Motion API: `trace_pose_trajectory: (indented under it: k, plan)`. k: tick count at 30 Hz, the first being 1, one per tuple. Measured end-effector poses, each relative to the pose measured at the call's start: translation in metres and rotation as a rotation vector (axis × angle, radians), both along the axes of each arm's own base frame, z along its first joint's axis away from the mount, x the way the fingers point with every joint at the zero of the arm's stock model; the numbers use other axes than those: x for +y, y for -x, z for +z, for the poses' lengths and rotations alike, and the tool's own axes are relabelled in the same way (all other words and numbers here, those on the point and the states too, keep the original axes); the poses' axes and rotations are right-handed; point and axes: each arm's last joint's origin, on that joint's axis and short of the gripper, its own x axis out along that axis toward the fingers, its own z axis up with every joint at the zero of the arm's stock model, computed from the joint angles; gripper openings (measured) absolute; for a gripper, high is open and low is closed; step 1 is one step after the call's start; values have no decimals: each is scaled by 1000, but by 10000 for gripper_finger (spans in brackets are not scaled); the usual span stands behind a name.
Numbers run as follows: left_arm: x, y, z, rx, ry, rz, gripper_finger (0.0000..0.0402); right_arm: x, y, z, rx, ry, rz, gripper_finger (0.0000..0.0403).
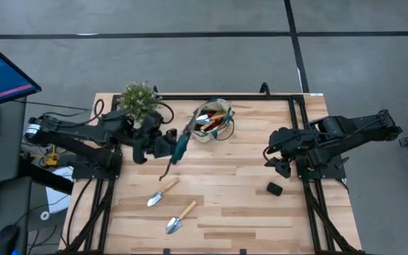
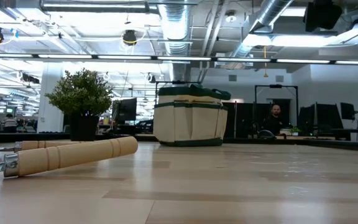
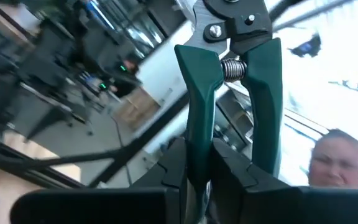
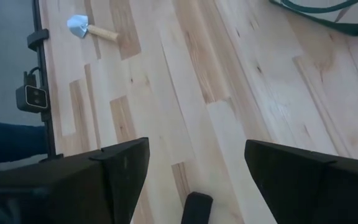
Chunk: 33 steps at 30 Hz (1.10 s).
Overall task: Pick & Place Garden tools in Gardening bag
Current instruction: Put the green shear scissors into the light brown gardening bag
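Left gripper (image 3: 201,186) is clamped on the pruning shears (image 3: 229,74), its two dark fingers pinching one green handle low down while the spring and pivot bolt stand up ahead of them; seen from above, that gripper (image 1: 167,144) carries the shears (image 1: 180,145) lifted off the table (image 1: 246,205), just short of the gardening bag (image 1: 214,122). I judge the shears stiff and fairly heavy toward the metal head, with smooth coated handles that could swivel in a one-handle grip, so a hold nearer the pivot would steady them. Two wooden-handled trowels (image 1: 163,192) lie on the near boards, light, rigid and round-handled, best taken across the middle of the wood since they could roll. Right gripper (image 4: 194,168) hangs idle at the table's right side with its fingers spread wide over bare planks, above a small black lump (image 4: 196,205). Only the left wrist view shows the grip itself and the spring; only the overhead view shows how close the shears are to the bag and that tools already stick out of it. At table height, one trowel handle (image 2: 73,154) lies close by, with the bag (image 2: 188,118) and the bushy plant (image 2: 82,99) upright farther back, but no arm
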Motion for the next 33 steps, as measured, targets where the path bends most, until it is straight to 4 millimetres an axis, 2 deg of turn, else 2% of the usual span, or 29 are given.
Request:
trace_pose_trajectory:
  k: [9, 16, 19, 23, 28, 33]
  plan:
    - [-21, -6, 1, -98, -76, -199, 43, 0, -2, 1, -20, -14, -13, 256]
    - [-26, -6, 2, -136, -105, -188, 44, 0, -2, 1, -19, -32, -36, 256]
    - [-23, -8, 2, -156, -148, -23, 44, 0, -2, 1, -19, -32, -37, 256]
    - [-15, -15, -6, -86, -255, 237, 44, 0, -2, 1, -18, -41, -49, 256]
    - [-2, -26, -15, 83, -356, 749, 44, 0, -2, 1, -17, -51, -63, 256]
    - [6, -34, -26, 333, -485, 1211, 44, 0, -2, 1, -15, -64, -80, 256]
